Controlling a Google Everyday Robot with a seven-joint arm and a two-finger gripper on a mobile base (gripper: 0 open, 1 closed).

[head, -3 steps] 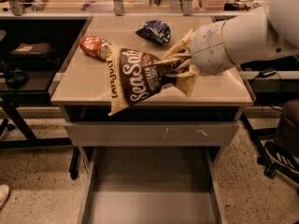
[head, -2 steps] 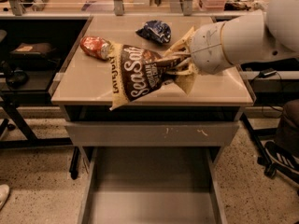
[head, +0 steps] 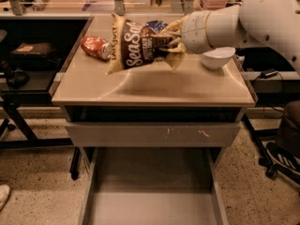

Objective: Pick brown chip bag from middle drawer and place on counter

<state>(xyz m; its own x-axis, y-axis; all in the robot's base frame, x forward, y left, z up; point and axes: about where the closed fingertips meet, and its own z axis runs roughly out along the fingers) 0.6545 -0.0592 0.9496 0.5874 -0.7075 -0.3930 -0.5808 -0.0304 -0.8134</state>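
Note:
The brown chip bag (head: 133,46), dark brown with white "Sea Salt" lettering, hangs sideways in the air over the back half of the beige counter (head: 154,88). My gripper (head: 171,43) is shut on the bag's crumpled right end, with the white arm reaching in from the right. The bag casts a shadow on the counter below it. The middle drawer (head: 152,203) stands pulled open at the bottom of the view, and its grey flat bottom is bare.
A red-orange can (head: 96,47) lies on the counter left of the bag. A dark blue bag (head: 157,26) peeks out behind it. A white bowl (head: 218,57) sits at the right under my arm. A scuffed grey drawer front (head: 152,134) is closed above the open drawer.
My gripper has carried the brown chip bag farther back over the counter. The arm has moved back, so the white bowl now shows.

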